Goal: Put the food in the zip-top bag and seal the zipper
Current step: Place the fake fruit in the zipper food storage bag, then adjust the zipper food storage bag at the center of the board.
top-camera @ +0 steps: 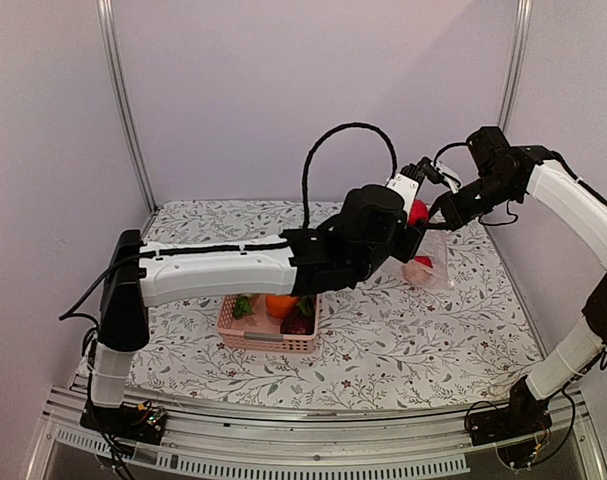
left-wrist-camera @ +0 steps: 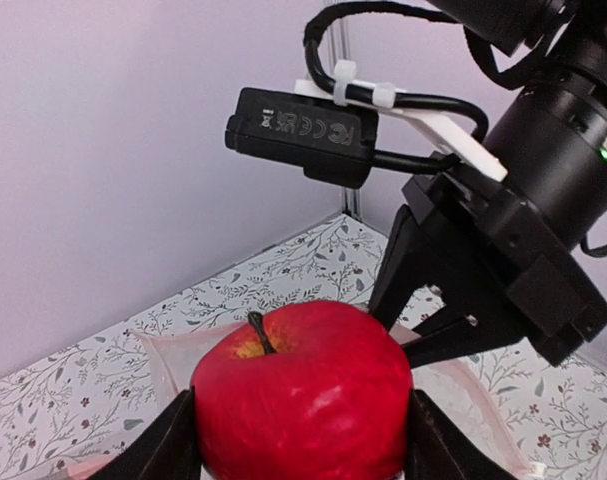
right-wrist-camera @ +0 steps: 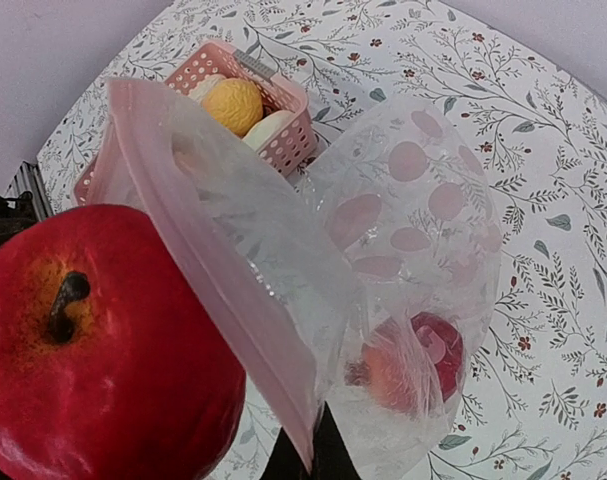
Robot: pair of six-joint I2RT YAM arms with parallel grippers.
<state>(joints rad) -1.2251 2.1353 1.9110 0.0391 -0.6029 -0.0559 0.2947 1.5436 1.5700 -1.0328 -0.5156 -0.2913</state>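
Note:
My left gripper (left-wrist-camera: pixel 301 445) is shut on a red toy apple (left-wrist-camera: pixel 303 385), held in the air just above the mouth of the zip-top bag (right-wrist-camera: pixel 413 230). The apple (right-wrist-camera: pixel 93 350) sits right beside the bag's pink zipper strip (right-wrist-camera: pixel 213 270). My right gripper (right-wrist-camera: pixel 308 462) is shut on the bag's rim and holds it up, mouth open. Inside the bag lie a red piece (right-wrist-camera: pixel 440 352) and an orange-pink piece (right-wrist-camera: pixel 383 375). From above, the apple (top-camera: pixel 417 212) shows over the hanging bag (top-camera: pixel 430 265), at the back right.
A pink slatted basket (top-camera: pixel 268 343) stands at front centre under the left forearm. It holds an orange (top-camera: pixel 280 303), a dark red fruit (top-camera: pixel 298 323) and green leaves (top-camera: pixel 241 306). The right wrist view shows a yellow fruit beside beige pieces in another pink basket.

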